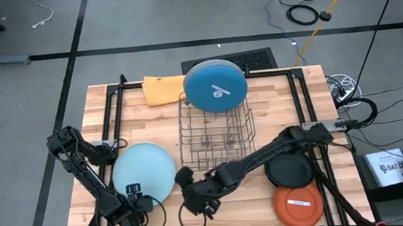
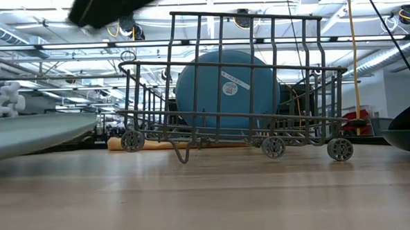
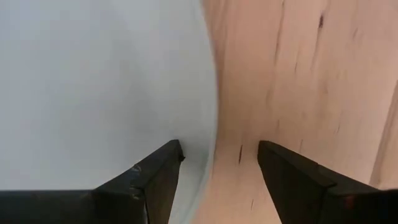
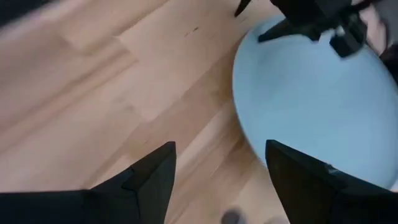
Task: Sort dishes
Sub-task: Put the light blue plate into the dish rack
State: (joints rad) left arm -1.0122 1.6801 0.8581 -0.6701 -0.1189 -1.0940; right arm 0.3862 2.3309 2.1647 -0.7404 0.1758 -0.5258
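A: Starting at the left, what was the left gripper [image 1: 137, 199] doing?

B: It sat at the near rim of the grey plate [image 1: 144, 173], which lay flat on the table [image 1: 100, 122]. Its fingers [image 3: 155, 180] were spread, one over the plate and one over bare wood, straddling the rim without closing on it.

A: And the right gripper [image 1: 193, 200]?

B: It hung just beside that same plate, fingers parted and empty, above the table in front of the rack [image 1: 216, 134].

A: Where were the other dishes?

B: The blue plate [image 1: 215, 86] stood on edge at the rack's far end, sticker showing. The black plate [image 1: 290, 169] and orange plate [image 1: 297, 205] lay flat at the right, just beside each other.

A: How would the grey one handle?

B: Probably stiff, smooth and fairly light, though slippery at a thin rim. The rim looked the only hold, since it lay flat; a pinch there might tilt or skid it.
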